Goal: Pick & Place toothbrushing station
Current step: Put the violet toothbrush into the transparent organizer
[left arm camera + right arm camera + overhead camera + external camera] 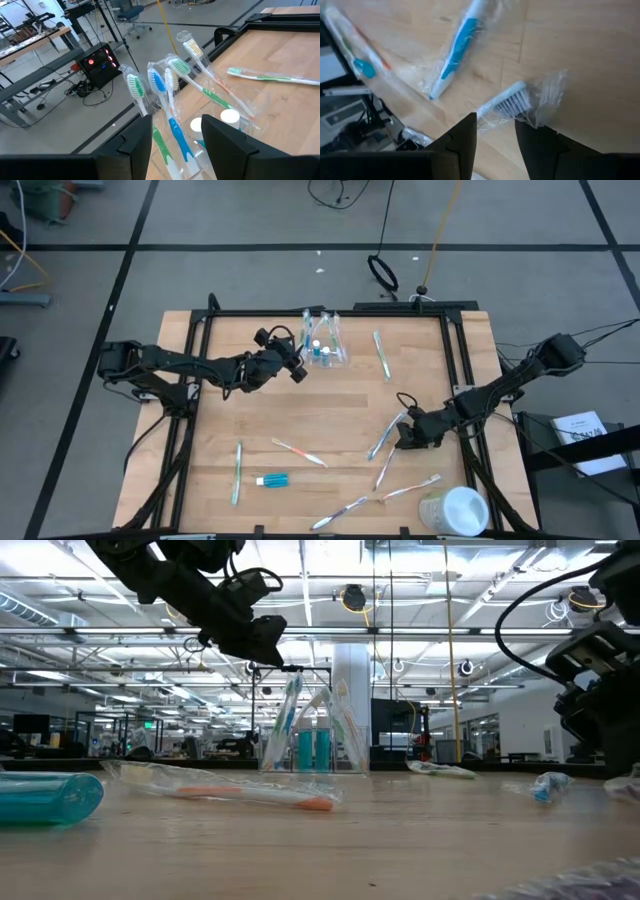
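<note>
A small clear cup (pixel 326 352) stands upright at the table's far middle. It holds several wrapped toothbrushes (pixel 165 95) and blue toothpaste tubes with white caps (pixel 229 117). My left gripper (pixel 297 369) hovers open just left of the cup, above the table (pixel 268 648). Its fingers (pixel 131 145) stand before the brush handles without touching them. My right gripper (pixel 404 436) hangs open at the right, low over a wrapped toothbrush head (pixel 512 102) that lies flat on the wood. A blue-handled toothbrush (pixel 457 50) lies beside it.
Loose wrapped toothbrushes lie flat around the table (pixel 238 470) (pixel 300 452) (pixel 380 355) (pixel 410 490) (pixel 342 512). A blue toothpaste tube (pixel 272 479) lies near the front. A larger white cup (pixel 455 510) stands upright at the front right corner. A black frame (pixel 458 370) rims the table.
</note>
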Tool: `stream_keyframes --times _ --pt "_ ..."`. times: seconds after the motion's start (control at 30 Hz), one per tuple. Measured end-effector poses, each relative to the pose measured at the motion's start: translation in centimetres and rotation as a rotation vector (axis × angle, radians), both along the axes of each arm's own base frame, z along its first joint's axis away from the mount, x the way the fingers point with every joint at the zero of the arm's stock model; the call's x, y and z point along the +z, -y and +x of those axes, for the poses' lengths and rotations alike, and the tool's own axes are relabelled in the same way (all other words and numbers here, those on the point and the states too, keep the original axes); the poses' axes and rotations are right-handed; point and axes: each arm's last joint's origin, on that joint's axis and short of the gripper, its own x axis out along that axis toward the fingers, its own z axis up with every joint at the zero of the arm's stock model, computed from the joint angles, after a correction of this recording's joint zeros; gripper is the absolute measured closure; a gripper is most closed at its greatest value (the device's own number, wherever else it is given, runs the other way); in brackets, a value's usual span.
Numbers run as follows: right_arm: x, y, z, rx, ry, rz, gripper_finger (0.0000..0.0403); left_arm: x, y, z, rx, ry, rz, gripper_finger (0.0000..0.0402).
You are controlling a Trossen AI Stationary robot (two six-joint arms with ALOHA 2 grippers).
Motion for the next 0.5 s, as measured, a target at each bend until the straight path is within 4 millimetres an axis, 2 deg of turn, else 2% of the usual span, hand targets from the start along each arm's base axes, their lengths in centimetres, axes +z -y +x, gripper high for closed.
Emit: stream_keyframes --times 0.13,0.5 --pt "-0.24 0.08 -0.18 0.071 0.033 -0.053 0.0289 0.00 0.00 0.00 0.000 0.000 0.000 0.0224" --pt "-0.29 0.14 -0.18 0.154 0.069 -0.139 0.0398 0.00 0.00 0.00 0.000 0.000 0.000 0.0224"
